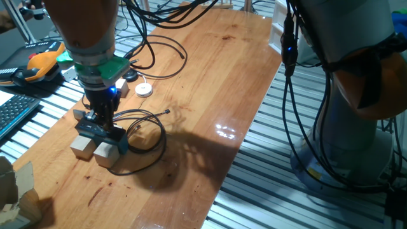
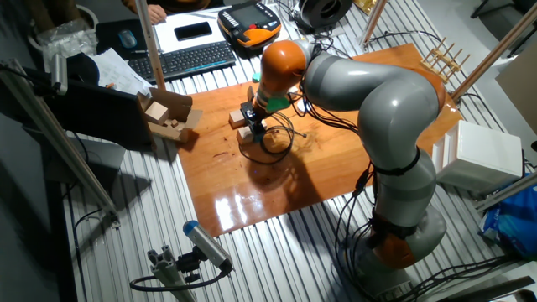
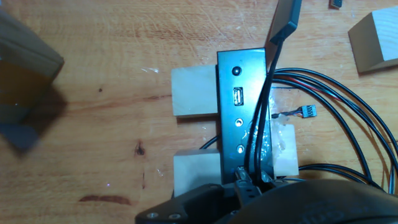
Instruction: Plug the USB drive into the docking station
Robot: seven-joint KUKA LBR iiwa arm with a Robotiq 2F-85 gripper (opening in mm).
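The docking station (image 1: pixel 88 126) is a black bar standing between pale wooden cubes (image 1: pixel 107 154). In the hand view it (image 3: pixel 231 124) runs top to bottom, and its USB port (image 3: pixel 238 96) is empty. My gripper (image 1: pixel 102 121) stands straight over the bar's middle, fingertips down at it. In the hand view my gripper (image 3: pixel 245 179) covers the bar's lower end, with the jaws close together. What is between them is hidden. I cannot make out the USB drive in any view. The other fixed view shows my gripper (image 2: pixel 254 126) low over the cubes.
Thin black cables (image 1: pixel 152 137) loop beside the bar and one lies across it (image 3: pixel 258 112). A white disc (image 1: pixel 144 90) and a black puck (image 1: pixel 130 76) lie behind. A loose cube (image 3: pixel 376 40) and a tiny dark piece (image 3: pixel 336 3) lie nearby. A keyboard (image 1: pixel 16 111) is at the left.
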